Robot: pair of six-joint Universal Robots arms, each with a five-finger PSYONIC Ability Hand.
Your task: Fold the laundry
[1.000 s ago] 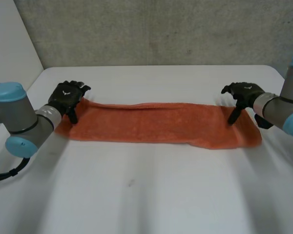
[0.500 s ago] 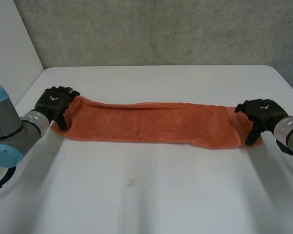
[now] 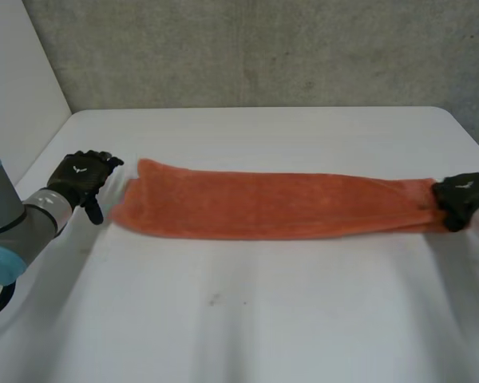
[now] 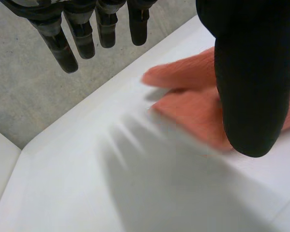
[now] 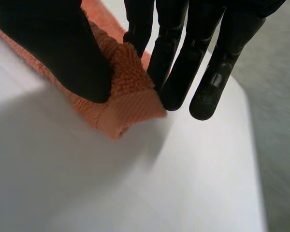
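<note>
Since the earlier frames, both arms are being drawn outward, and the orange towel [image 3: 263, 206] is being dragged toward the robot's right across the white table [image 3: 247, 319].

At the left, the left hand [image 3: 81, 177] is being kept just off the towel's left end, apart from the cloth. In its wrist view its fingers [image 4: 63, 46] are being held straight and relaxed, with nothing grasped, and the towel's end is being shown lying just past the thumb. That end, no longer pinned, is being left loose and slightly splayed on the table.

Along the middle, the towel is being stretched flat as a long narrow strip, apparently already doubled lengthwise, though the layers cannot be told for certain.

At the right, the towel's other end is being pinched by the right hand [image 3: 463, 199] near the table's right edge. There the thumb is being pressed onto the bunched corner against the fingers [image 5: 176, 72], so the cloth is being gripped there.

As to progress, the lengthwise fold is being taken as done. The crosswise folds, one end brought over the other, are being judged as still to do, and the free left end is probably needing no fresh grip first.
</note>
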